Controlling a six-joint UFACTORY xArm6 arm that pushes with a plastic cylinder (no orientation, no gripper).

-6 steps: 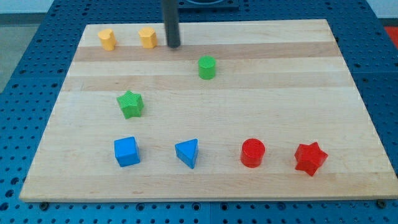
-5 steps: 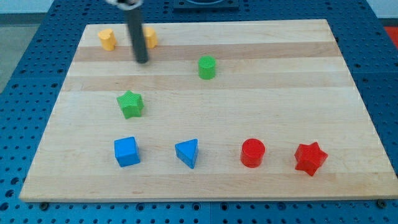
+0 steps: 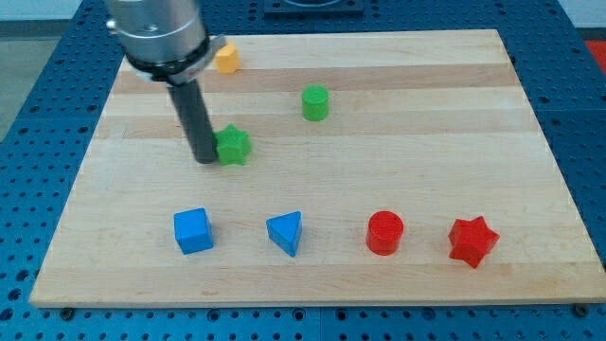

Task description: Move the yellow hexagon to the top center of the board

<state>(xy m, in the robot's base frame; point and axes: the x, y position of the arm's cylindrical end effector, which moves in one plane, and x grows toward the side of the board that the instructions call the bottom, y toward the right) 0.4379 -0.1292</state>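
A yellow hexagon (image 3: pixel 226 59) sits near the board's top left, partly hidden by the arm. My tip (image 3: pixel 204 159) rests on the board well below it, touching the left side of the green star (image 3: pixel 233 145). The other yellow block, seen earlier at the far top left, is hidden behind the arm.
A green cylinder (image 3: pixel 315 102) stands right of centre near the top. Along the bottom lie a blue cube (image 3: pixel 193 231), a blue triangle (image 3: pixel 286 233), a red cylinder (image 3: pixel 385 233) and a red star (image 3: pixel 472 241). The wooden board (image 3: pixel 426 142) lies on a blue pegboard.
My tip swept from the top centre leftward and down, past the yellow hexagon. It reached the green star, which has moved up and to the right.
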